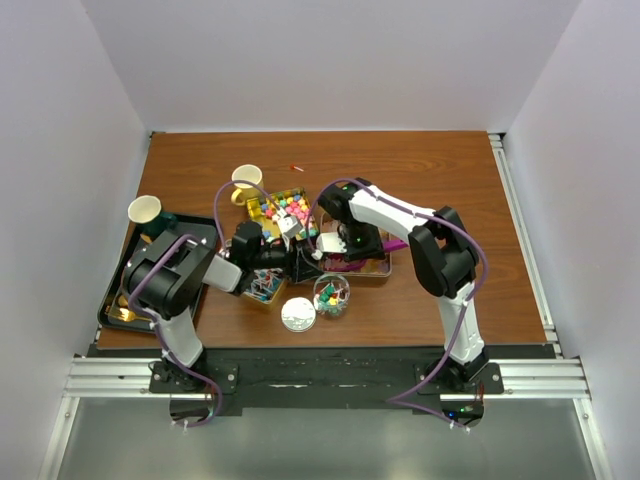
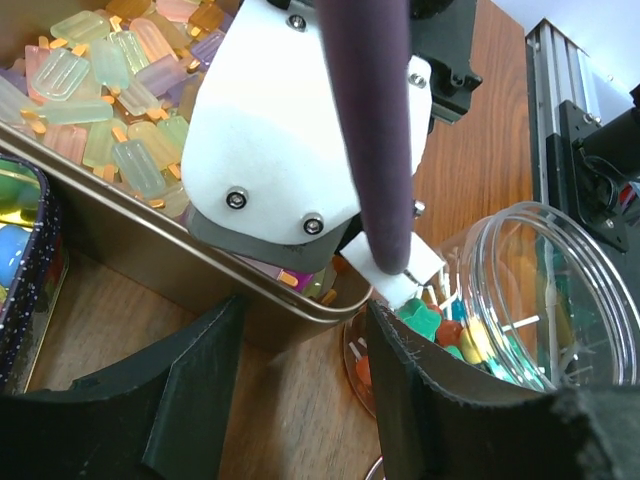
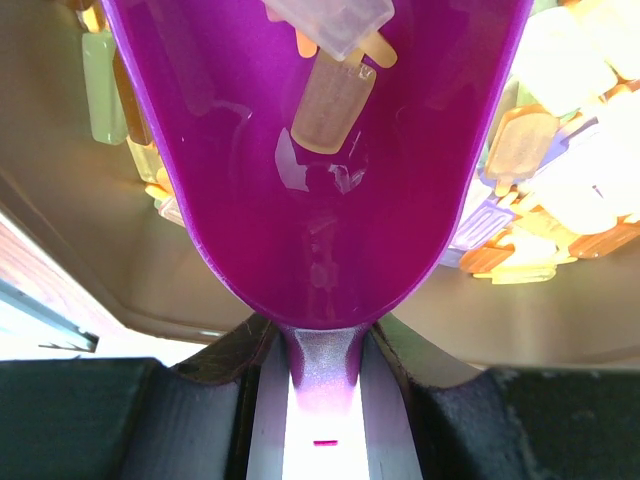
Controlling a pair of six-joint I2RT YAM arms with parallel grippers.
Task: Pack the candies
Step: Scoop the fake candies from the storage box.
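The right gripper [image 3: 320, 365] is clamping the scoop [image 3: 320, 200] by its handle, jaws closed tight on it, and is holding the bowl over the tray [image 2: 150, 265]. Two pale pieces [image 3: 335, 95] are lying in the scoop, and many more are filling the tray beneath it. The left gripper [image 2: 305, 350] is hovering at the tray's left end, jaws standing partly apart and gripping nothing, with the tray's rim showing between them. The jar [image 2: 560, 290] is standing just in front of that end, with mixed candies [image 2: 470, 340] sitting in it. The coloured balls [image 1: 285, 208] are lying in a tin [image 1: 252, 203] just behind the tray's left end.
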